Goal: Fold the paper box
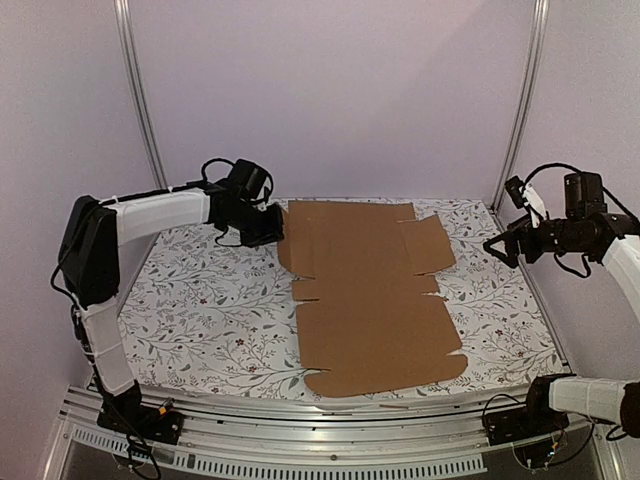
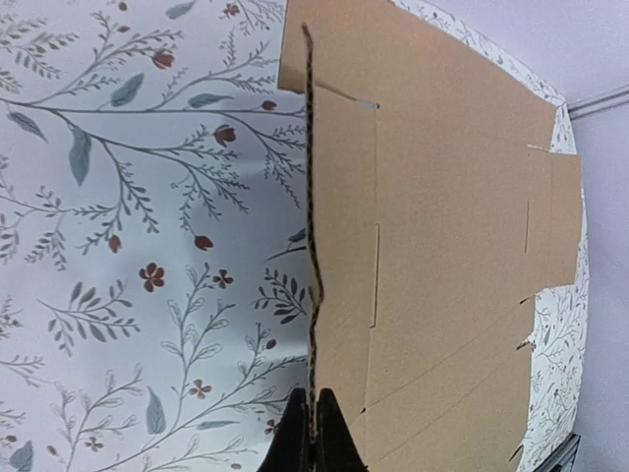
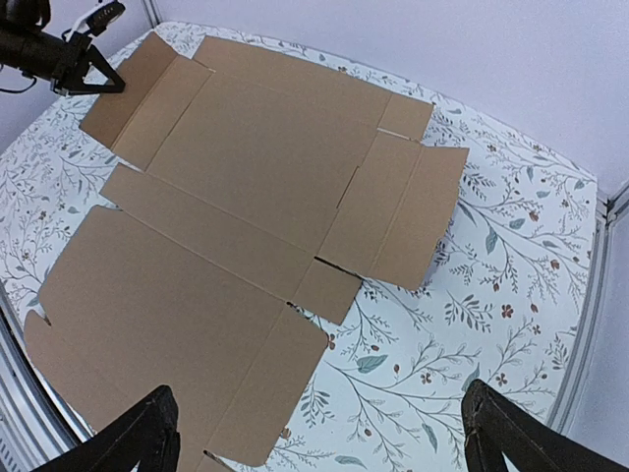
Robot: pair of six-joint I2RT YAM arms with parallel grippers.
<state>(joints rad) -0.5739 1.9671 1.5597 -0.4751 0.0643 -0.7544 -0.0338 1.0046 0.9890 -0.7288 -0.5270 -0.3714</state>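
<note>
paper box (image 1: 372, 300), flat brown sheet, 1 flap seemingly raised

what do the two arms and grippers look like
The left arm and right arm have white links, black joints and loose black cables at the wrists. The left gripper and right gripper are black, with slim pointed fingers. No markings show.

The paper box (image 1: 375, 300) is matt brown corrugated cardboard with a rough fluted edge, the counter (image 1: 200, 300) wears a smooth, matt floral-printed covering, the front rail (image 1: 330, 440) is brushed silvery metal, and the left gripper (image 1: 274, 228) looks matt black plastic.
</note>
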